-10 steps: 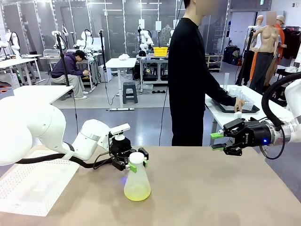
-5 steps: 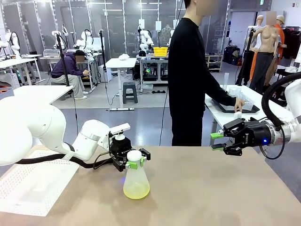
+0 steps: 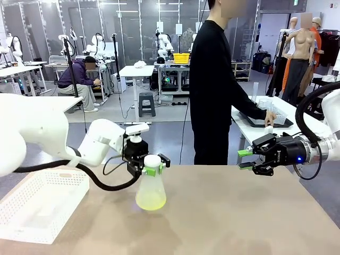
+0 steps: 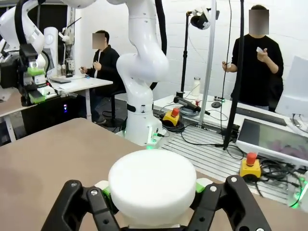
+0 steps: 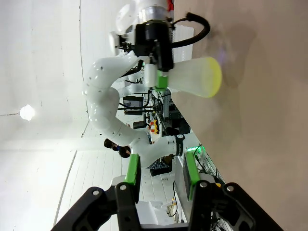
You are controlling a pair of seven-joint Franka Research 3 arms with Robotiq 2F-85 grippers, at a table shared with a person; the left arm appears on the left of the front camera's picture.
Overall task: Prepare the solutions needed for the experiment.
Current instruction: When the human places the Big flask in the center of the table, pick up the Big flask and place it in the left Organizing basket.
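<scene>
1. Yellow-green solution, a shallow translucent layer, sits in a frosted conical flask with a white round cap.
2. Left gripper is clamped on the flask's neck, lifted just clear of the matte brown table.
3. Right gripper hangs well apart, jaws partly spread, empty.
4. White perforated basket lies at the table's left; a person stands beyond.

Bright even light, wrist edges perhaps warped

Flask left of centre, lifted above bench, solution in its base. Left pincer at flask neck. Basket on bench, far left. Right pincer over bench's right far edge, well apart from flask.
</scene>
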